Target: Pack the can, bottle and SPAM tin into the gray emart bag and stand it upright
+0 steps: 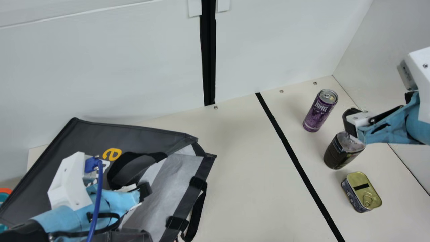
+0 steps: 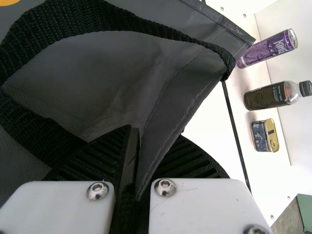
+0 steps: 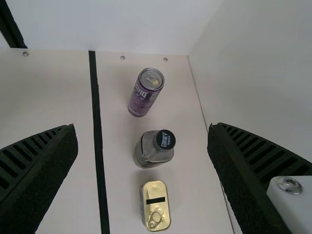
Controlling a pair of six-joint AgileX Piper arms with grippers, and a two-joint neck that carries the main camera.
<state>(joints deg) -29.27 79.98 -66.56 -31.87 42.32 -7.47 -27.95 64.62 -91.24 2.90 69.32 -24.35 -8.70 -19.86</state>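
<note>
In the main view, read the bottle (image 1: pixel 341 153) as the centre of your dial: it stands upright on the worktop (image 1: pixel 255 188), its top partly behind your right gripper (image 1: pixel 352 123). The purple can (image 1: pixel 317 116) stands at eleven o'clock from it, and the tin (image 1: pixel 364 195) rests at five, its gold ring-pull lid facing up. At nine o'clock, well apart, lies the gray bag (image 1: pixel 144 129), its mouth turned toward three o'clock and its pale lining (image 1: pixel 178 171) exposed. A black strip (image 1: pixel 289 148) on the worktop runs between the bag and these three items. Your left gripper (image 1: pixel 144 192) is at the bag's mouth; in the left wrist view its fingers are clamped on a fold of the gray fabric, near a black handle (image 2: pixel 122 22). In the right wrist view, you see the right fingers (image 3: pixel 44 170) wide apart, with nothing gripped, and the bottle's dark cap (image 3: pixel 165 139) showing in the gap.
</note>
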